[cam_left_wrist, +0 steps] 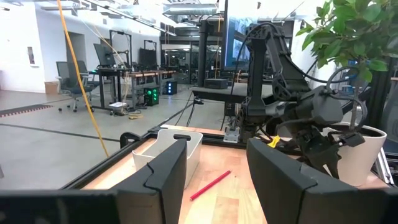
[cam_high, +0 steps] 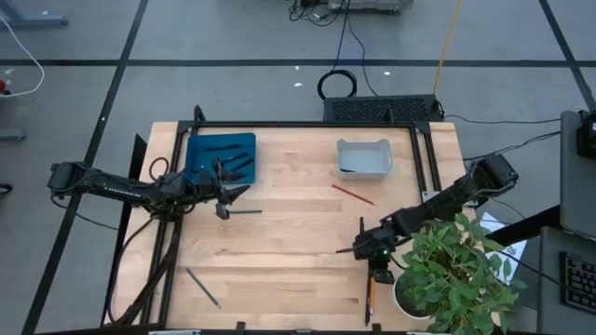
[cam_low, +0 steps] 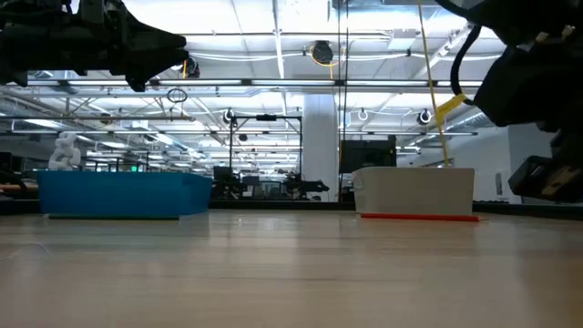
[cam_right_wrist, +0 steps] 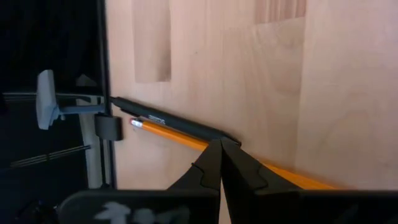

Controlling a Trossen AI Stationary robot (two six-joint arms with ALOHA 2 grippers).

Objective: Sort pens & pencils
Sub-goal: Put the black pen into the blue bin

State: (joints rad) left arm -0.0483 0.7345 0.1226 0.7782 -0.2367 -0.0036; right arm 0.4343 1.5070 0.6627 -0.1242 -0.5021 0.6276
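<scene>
My right gripper (cam_high: 376, 273) (cam_right_wrist: 221, 147) is shut and slants down over the table's near edge. Its tips stand above an orange pencil (cam_high: 370, 302) (cam_right_wrist: 166, 132) and a black pen (cam_right_wrist: 168, 119) that lie side by side. My left gripper (cam_high: 231, 192) (cam_left_wrist: 214, 180) hangs open and empty by the blue tray (cam_high: 197, 149), which holds dark pens (cam_high: 228, 160). A red pencil (cam_high: 352, 194) (cam_left_wrist: 210, 185) lies flat near the white tray (cam_high: 363, 167). More dark sticks lie on the wood: one (cam_high: 242, 212) near my left gripper, one grey (cam_high: 202, 286) at the near left. My right gripper's shut fingertips (cam_right_wrist: 211, 163) come slanting down from the far right over the orange pencil's middle (cam_right_wrist: 198, 143), beside the black pen's end (cam_right_wrist: 229, 137). Both sticks lie flat on the table. Whether the tips touch either one I cannot tell.
A potted plant (cam_high: 452, 270) stands at the near right corner, close beside my right arm. A black frame rail (cam_right_wrist: 102, 93) runs along the near edge just past the pencil and pen. Bare wood (cam_high: 289, 242) lies in the table's middle.
</scene>
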